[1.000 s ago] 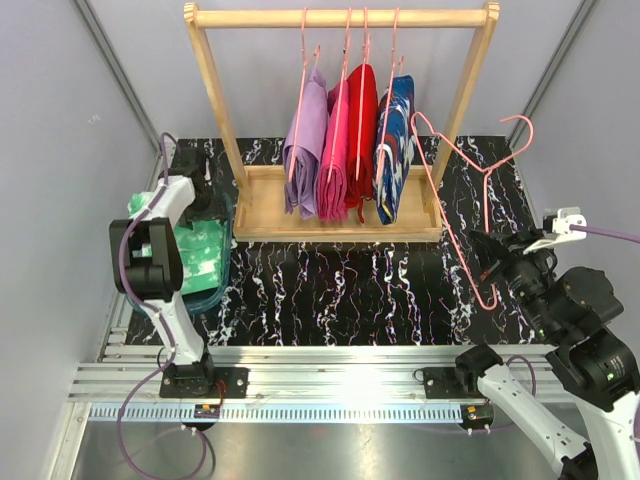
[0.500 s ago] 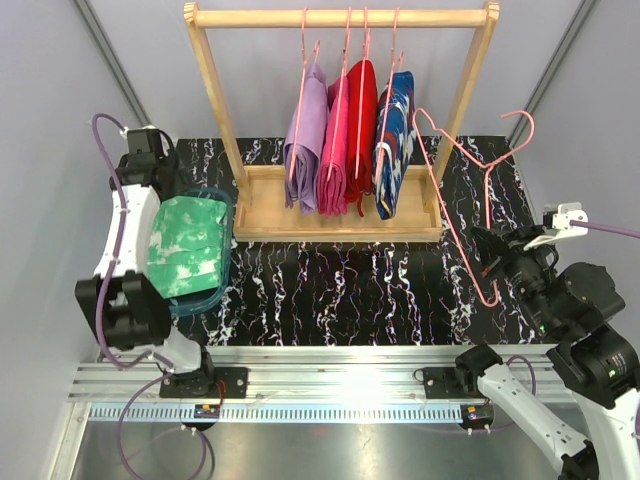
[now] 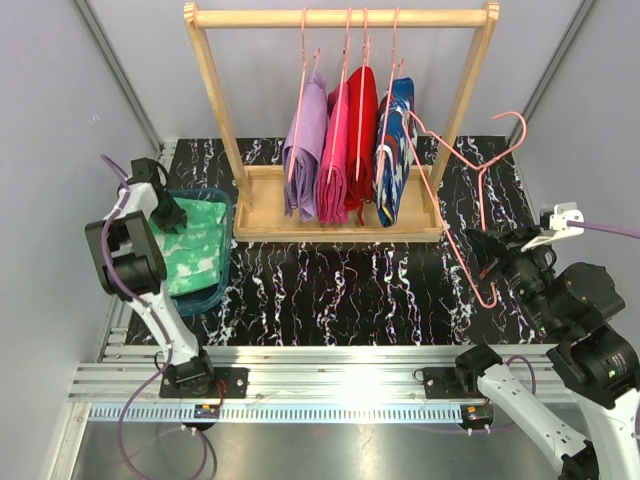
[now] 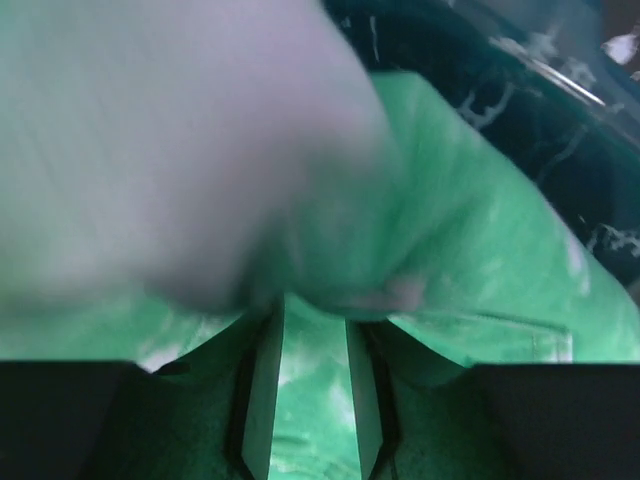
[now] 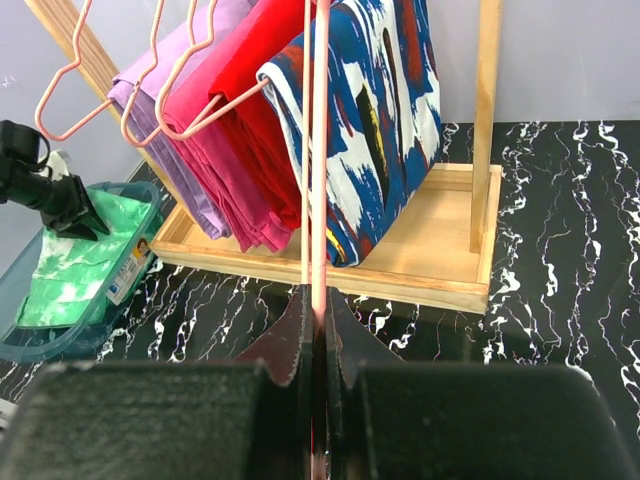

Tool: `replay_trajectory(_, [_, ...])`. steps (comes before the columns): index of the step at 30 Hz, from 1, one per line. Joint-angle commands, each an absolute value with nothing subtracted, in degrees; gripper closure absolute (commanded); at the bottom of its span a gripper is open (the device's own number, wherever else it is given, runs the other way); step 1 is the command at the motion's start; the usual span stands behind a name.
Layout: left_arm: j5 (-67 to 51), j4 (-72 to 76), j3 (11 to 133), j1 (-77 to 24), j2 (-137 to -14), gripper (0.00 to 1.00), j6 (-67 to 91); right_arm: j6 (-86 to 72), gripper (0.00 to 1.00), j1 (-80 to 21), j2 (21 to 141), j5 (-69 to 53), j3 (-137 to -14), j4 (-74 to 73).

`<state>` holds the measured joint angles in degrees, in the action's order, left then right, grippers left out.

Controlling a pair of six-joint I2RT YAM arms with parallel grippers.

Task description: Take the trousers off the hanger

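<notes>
The mint green trousers [image 3: 197, 250] lie in a teal bin [image 3: 203, 299] at the left. My left gripper [image 3: 168, 214] sits low over their far left corner. In the left wrist view its fingers [image 4: 262, 400] stand a little apart, green cloth [image 4: 480, 240] fills the gap and a blurred fold hides the tips. The navy patterned trousers [image 3: 393, 150] hang on a pink hanger at the rack's right end. My right gripper [image 3: 488, 262] is shut on the lower wire of a bare pink hanger [image 3: 455, 150], held upright to the right of the rack. That wire [image 5: 320, 150] runs up from the closed jaws.
A wooden rack [image 3: 340, 17] with a tray base [image 3: 262, 205] stands at the back. A lilac pair [image 3: 305, 150], a pink pair [image 3: 335, 165] and a red pair [image 3: 362, 115] also hang on it. Grey walls close in both sides.
My left arm swung from up at the back left down onto the green trousers in the bin, and its jaws narrowed. The right gripper's bare hanger tilted slightly.
</notes>
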<state>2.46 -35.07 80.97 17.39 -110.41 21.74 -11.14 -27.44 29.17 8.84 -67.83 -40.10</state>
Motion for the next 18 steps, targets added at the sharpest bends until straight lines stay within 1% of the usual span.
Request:
replay_trajectory(1, [-7.97,-37.95,86.38,19.34,-119.86,0.7,21.63,-10.63,1.0,-27.95,29.35,7.65,-68.29,-36.21])
replay_trajectory(2, [-8.0,-41.45,87.96,19.34,-121.27,0.72,21.19,-10.55,1.0,-27.95,29.44,7.65,-68.38,-36.21])
replay_trajectory(3, [-8.87,-42.18,88.94,19.25,-121.81,0.76,20.22,-10.63,1.0,-27.95,29.36,7.65,-68.47,-36.21])
replay_trajectory(7, [-15.8,-42.1,87.72,20.74,-121.47,0.78,19.07,-10.72,1.0,-27.95,29.97,7.21,-68.91,-36.3])
replay_trajectory(10, [-16.96,-42.97,88.15,21.09,-120.85,0.78,18.98,-10.37,1.0,-27.95,30.58,8.0,-69.69,-37.0])
replay_trajectory(12, [-17.4,-43.15,88.59,20.83,-117.35,0.76,19.25,-9.76,1.0,-27.95,31.46,9.57,-70.31,-37.35])
replay_trajectory(13, [-17.23,-43.33,88.85,20.74,-115.51,0.74,19.25,-9.58,1.0,-27.95,31.9,10.1,-70.57,-37.44])
replay_trajectory(16, [-16.96,-44.73,90.61,20.39,-108.56,0.62,19.34,-7.83,1.0,-27.95,34.36,12.74,-72.86,-38.23])
replay_trajectory(17, [-16.79,-44.91,90.62,20.3,-104.72,0.51,19.6,-6.95,1.0,-27.95,35.06,14.22,-74.17,-38.23])
replay_trajectory(18, [-16.7,-45.0,90.7,20.22,-103.02,0.47,19.6,-6.33,1.0,-27.95,36.72,14.67,-74.88,-38.41])
